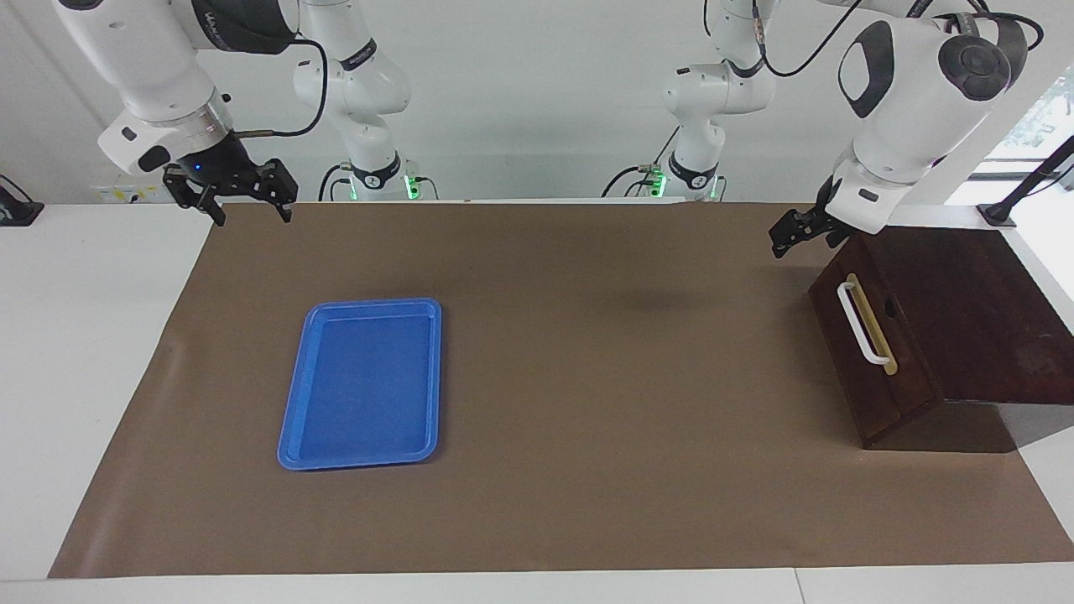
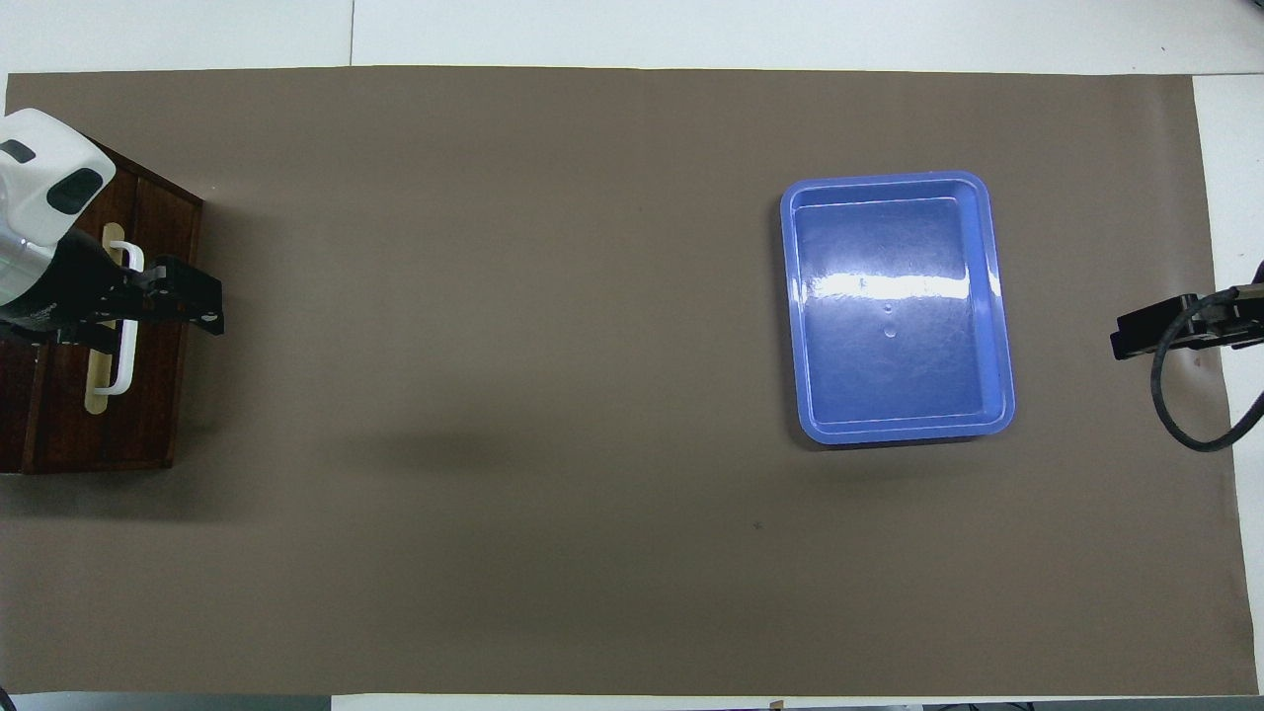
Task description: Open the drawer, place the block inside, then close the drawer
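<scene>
In facing view: just below left gripper [image 1: 793,235], drawer [image 1: 873,352] shut, front facing table middle, white handle [image 1: 862,323] running nearer-to-farther. Jaws open, empty. Right gripper [image 1: 243,205] waiting open, empty.
In overhead view: under left gripper [image 2: 188,306], handle [image 2: 123,341] partly covered. Block unseen.

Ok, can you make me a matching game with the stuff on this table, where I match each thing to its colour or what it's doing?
Things:
1. drawer
2. blue tray
3. left gripper
4. drawer handle

Descriptions:
A. white bar
B. open, up in the air by the wooden box
C. lying empty on the brown mat
D. dark brown and pushed shut

Right pairs: 1-D, 2-C, 3-B, 4-A
</scene>
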You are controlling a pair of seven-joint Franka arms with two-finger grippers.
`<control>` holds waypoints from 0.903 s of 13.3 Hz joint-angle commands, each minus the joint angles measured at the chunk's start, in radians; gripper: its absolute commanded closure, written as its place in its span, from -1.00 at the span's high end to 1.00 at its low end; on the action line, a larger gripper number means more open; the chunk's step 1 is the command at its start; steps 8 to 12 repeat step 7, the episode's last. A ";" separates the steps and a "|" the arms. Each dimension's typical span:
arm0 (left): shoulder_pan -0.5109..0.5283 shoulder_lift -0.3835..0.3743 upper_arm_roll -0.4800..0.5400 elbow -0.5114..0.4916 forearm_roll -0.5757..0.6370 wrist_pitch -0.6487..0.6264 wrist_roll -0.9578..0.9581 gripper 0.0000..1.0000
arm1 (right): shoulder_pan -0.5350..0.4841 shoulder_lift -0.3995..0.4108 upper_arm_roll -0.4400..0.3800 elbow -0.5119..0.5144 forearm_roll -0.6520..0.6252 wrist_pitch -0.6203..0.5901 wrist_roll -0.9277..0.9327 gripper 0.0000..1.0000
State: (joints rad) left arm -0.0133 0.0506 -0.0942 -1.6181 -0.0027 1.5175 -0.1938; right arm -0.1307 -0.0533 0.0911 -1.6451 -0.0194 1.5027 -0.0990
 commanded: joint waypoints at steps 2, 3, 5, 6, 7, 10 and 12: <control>-0.016 0.005 0.050 0.015 -0.010 -0.017 0.074 1.00 | -0.017 -0.007 0.012 -0.004 0.001 0.010 0.007 1.00; -0.016 0.006 0.054 0.017 -0.008 -0.016 0.089 1.00 | -0.017 -0.007 0.012 -0.004 0.001 0.010 0.007 1.00; -0.017 0.003 0.059 0.017 -0.008 0.000 0.102 1.00 | -0.017 -0.007 0.012 -0.004 0.001 0.010 0.007 1.00; -0.016 0.003 0.057 0.018 -0.010 0.003 0.100 1.00 | -0.017 -0.007 0.012 -0.004 0.001 0.010 0.007 1.00; -0.016 0.005 0.056 0.020 -0.011 0.004 0.100 1.00 | -0.017 -0.007 0.012 -0.004 0.001 0.010 0.007 1.00; -0.016 0.005 0.056 0.020 -0.011 0.004 0.100 1.00 | -0.017 -0.007 0.012 -0.004 0.001 0.010 0.007 1.00; -0.016 0.005 0.056 0.020 -0.011 0.004 0.100 1.00 | -0.017 -0.007 0.012 -0.004 0.001 0.010 0.007 1.00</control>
